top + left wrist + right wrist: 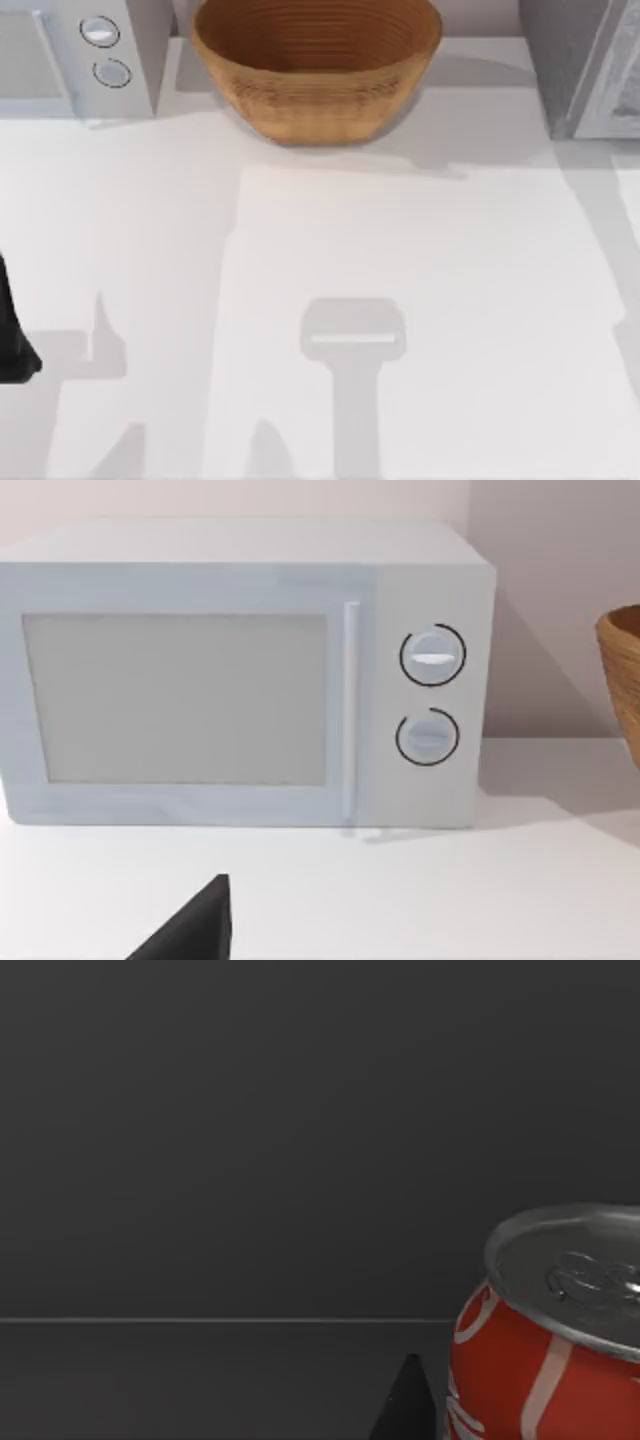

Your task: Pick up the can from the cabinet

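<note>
The can [545,1340] is red with white script and a silver top. It stands upright on the dark floor inside the cabinet [250,1140] in the right wrist view. A dark tip of my right gripper [405,1408] sits close beside the can, low at its side. I cannot tell whether it touches the can. From above, the cabinet [580,60] is a grey box at the table's far right. My left gripper [12,340] is parked at the table's left edge, and its dark tip [190,930] faces the microwave.
A white microwave [240,680] with two round dials stands at the far left [80,50]. A woven brown basket [315,60] sits at the back middle. The white table [400,260] stretches in front of them.
</note>
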Available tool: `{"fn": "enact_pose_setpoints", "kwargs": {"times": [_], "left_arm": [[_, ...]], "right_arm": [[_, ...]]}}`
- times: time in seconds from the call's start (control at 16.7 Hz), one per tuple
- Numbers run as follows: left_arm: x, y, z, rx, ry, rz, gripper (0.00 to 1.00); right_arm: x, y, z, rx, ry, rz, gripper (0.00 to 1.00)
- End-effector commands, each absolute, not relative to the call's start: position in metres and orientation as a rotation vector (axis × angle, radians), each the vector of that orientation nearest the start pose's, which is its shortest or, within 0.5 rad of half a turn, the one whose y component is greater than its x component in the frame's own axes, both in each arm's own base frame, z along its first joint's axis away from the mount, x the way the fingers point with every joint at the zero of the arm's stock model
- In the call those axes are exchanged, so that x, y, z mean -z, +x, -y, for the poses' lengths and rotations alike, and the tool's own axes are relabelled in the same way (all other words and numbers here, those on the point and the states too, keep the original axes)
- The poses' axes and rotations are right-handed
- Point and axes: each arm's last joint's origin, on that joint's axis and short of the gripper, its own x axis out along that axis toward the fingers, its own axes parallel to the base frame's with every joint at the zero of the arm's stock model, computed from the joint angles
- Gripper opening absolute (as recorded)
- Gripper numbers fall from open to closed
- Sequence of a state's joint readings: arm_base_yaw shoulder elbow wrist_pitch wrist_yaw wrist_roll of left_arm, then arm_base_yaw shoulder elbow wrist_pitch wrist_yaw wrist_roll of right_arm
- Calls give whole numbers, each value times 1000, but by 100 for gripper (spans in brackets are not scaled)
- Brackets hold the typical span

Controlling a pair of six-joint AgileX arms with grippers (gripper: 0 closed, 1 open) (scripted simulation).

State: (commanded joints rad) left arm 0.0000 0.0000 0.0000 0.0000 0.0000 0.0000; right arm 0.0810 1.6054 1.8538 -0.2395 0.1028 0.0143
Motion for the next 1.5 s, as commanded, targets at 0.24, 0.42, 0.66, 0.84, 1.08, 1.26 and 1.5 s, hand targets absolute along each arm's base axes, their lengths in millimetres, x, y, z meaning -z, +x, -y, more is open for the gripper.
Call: {"fn": "enact_pose_setpoints", "kwargs": {"times": [0.24,0.42,0.66,0.84,1.08,1.26,1.5], "left_arm": [[-160,106,1,0,0,0,100],[-160,106,1,0,0,0,100],[-160,106,1,0,0,0,100],[-160,106,1,0,0,0,100],[-160,106,1,0,0,0,100],[-160,106,1,0,0,0,100],[-160,106,1,0,0,0,100]], "right_arm": [[-499,327,-34,16,-1,11,0],[-522,272,-36,16,0,17,0],[-541,196,-35,8,-1,13,0],[-543,175,-34,5,-1,10,0],[-544,176,-33,8,1,12,0],[-533,176,-32,12,-4,-9,0],[-497,168,-26,18,-12,-51,0]]}}
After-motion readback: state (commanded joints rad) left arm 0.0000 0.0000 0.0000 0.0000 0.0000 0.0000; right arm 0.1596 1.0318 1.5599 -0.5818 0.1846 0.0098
